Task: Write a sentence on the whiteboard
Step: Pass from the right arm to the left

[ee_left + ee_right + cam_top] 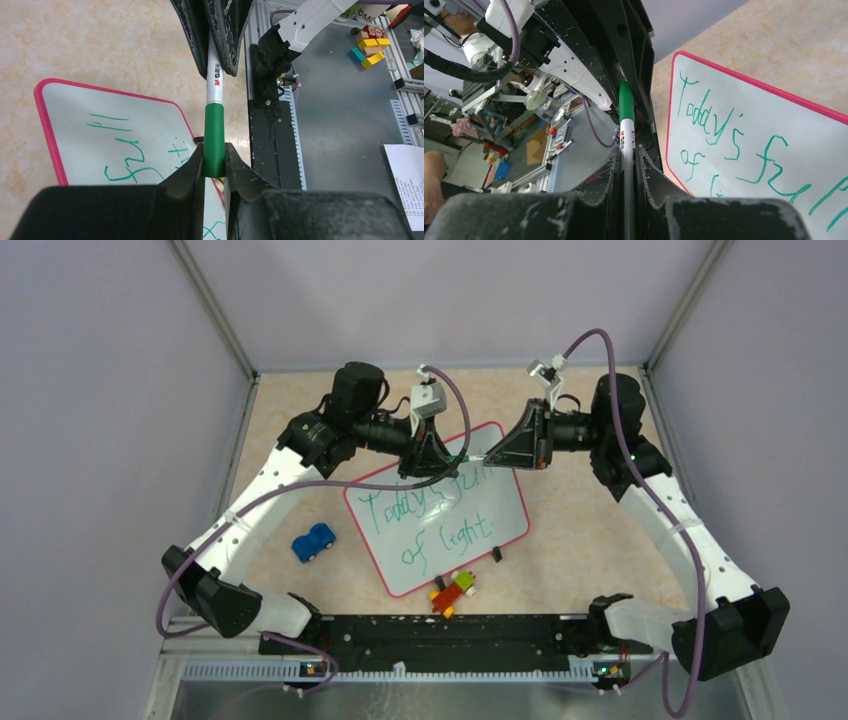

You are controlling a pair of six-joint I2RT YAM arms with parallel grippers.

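Nearest the arms' bases, a block toy (pixel 455 590) and a blue toy car (pixel 314 542) lay beside the whiteboard (pixel 430 578) — a flat, glossy, pink-rimmed sheet askew on the mottled beige tabletop (pixel 580 530). The sentence (pixel 447 540), in looping green, appeared finished. Over the board's far edge, the left gripper (pixel 214 160) was clamped on the marker's (pixel 215 85) smooth green cap (pixel 214 135), and the right gripper (pixel 626 160) on its white barrel — recapping, seemingly, which called for a straight push along the pen's axis.

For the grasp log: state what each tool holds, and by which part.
Both grip one green-capped white plastic marker pen: the left tool clamps its green cap, the right tool its white barrel.
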